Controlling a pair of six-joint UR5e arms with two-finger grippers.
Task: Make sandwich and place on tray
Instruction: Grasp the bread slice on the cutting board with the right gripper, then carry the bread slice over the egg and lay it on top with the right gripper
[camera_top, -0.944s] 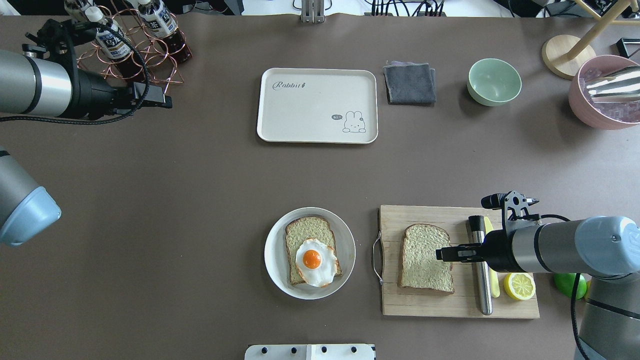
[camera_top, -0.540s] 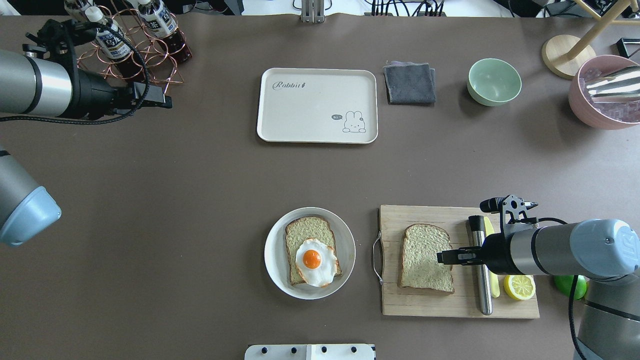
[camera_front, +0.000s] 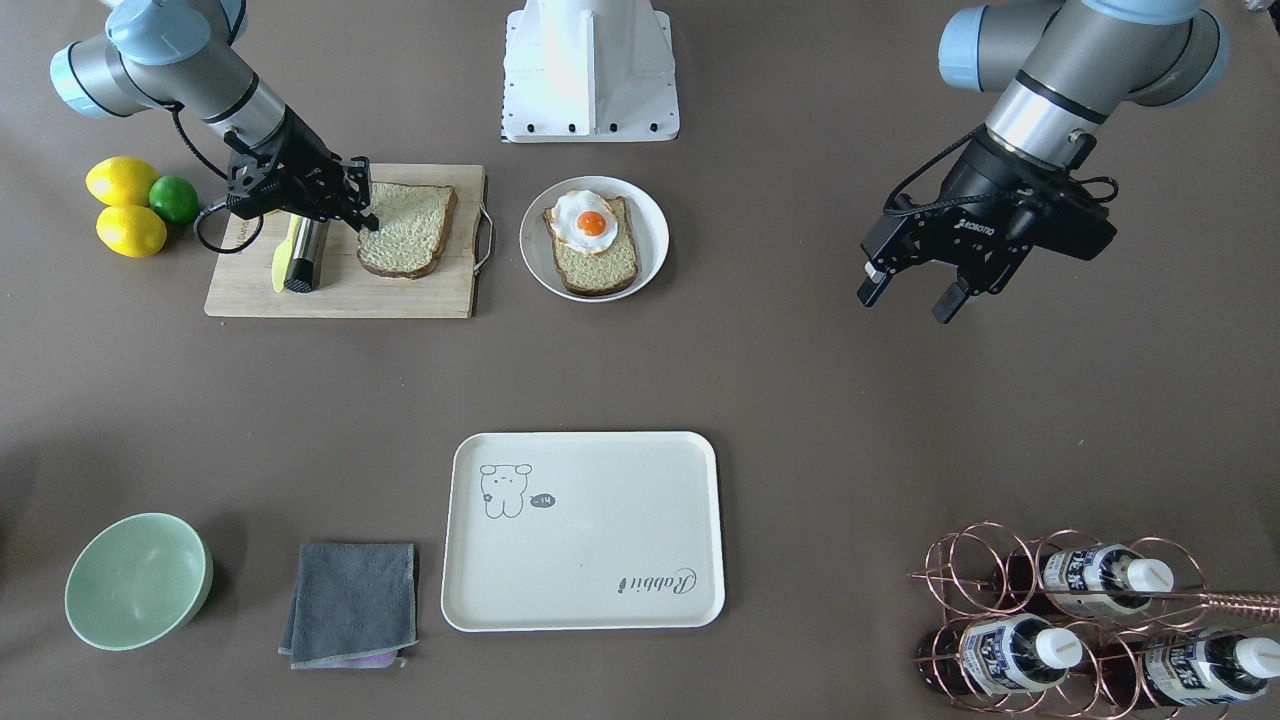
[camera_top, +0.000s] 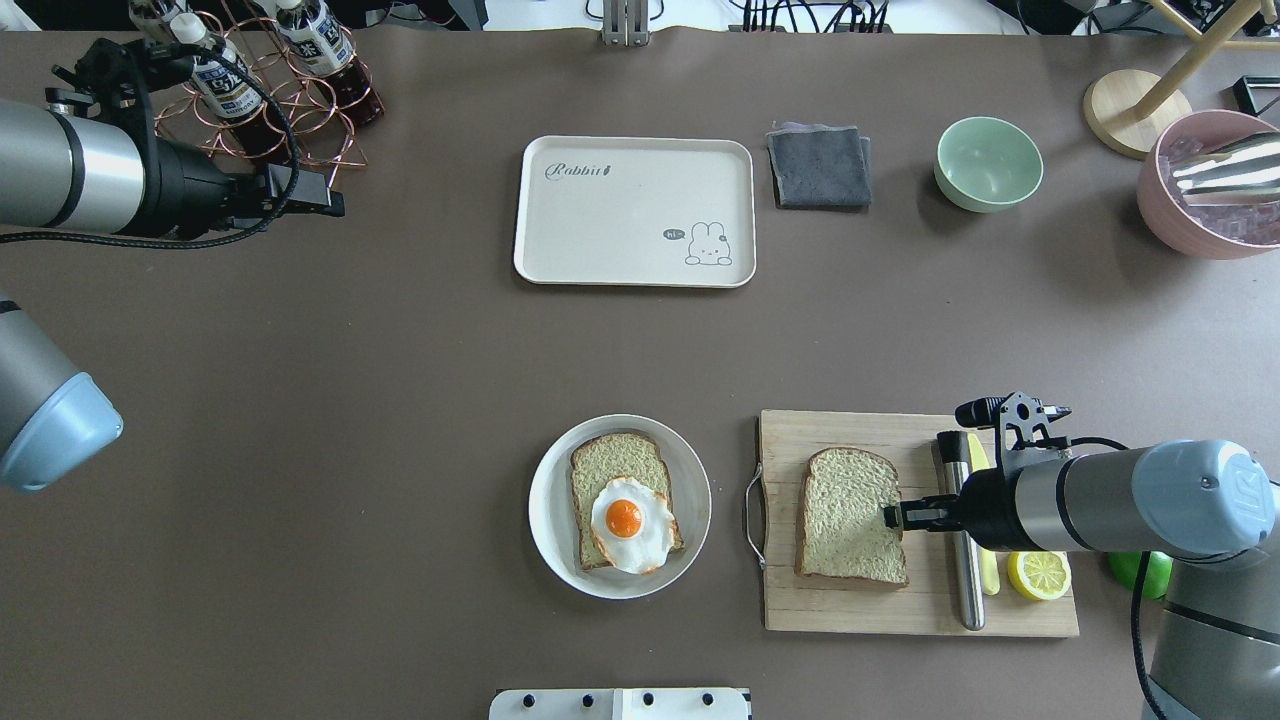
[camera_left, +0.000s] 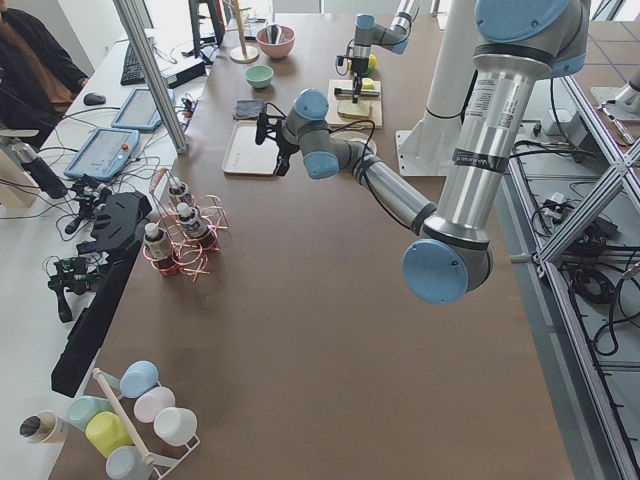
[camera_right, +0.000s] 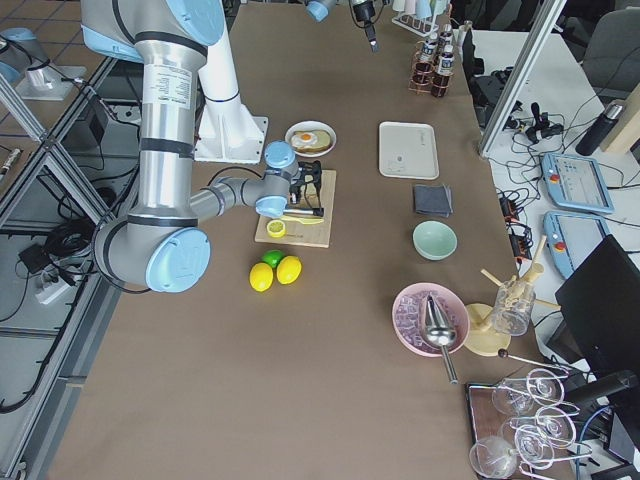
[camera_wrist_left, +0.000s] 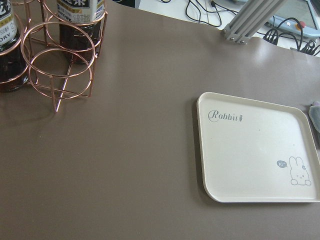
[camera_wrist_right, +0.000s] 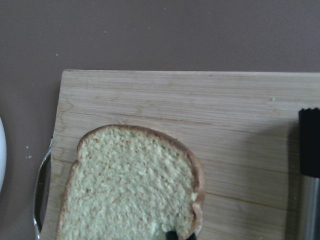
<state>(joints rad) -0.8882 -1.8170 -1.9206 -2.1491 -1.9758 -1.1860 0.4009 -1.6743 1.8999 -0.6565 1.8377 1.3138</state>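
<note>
Two bread slices, not yet stacked. Nearest the robot, a round white plate (camera_top: 550, 520) holds one slice (camera_top: 615, 460) with a fried egg (camera_top: 630, 530) on its near end, yolk up. Just beside it, a wooden cutting board (camera_top: 860, 430) carries the second slice (camera_top: 845, 515), a metal muddler, a yellow knife and a lemon half (camera_top: 1038, 573).

Right gripper (camera_top: 893, 515) is low at that slice's crust edge. Its jaws look apart, one fingertip (camera_wrist_right: 172, 234) on the crust, with no grip seen. Left gripper (camera_front: 905, 305) hangs over bare table, jaws wide, holding nothing.

Farther out the tray (camera_top: 630, 215) lies flat, well apart from both slices. A folded grey cloth (camera_top: 820, 165) and a green bowl (camera_top: 988, 163) sit beside it. A pink bowl (camera_top: 1160, 200) holds ice cubes and a metal scoop (camera_top: 1220, 165). Far left, a copper rack (camera_top: 300, 110) cradles bottles (camera_top: 225, 90).
</note>
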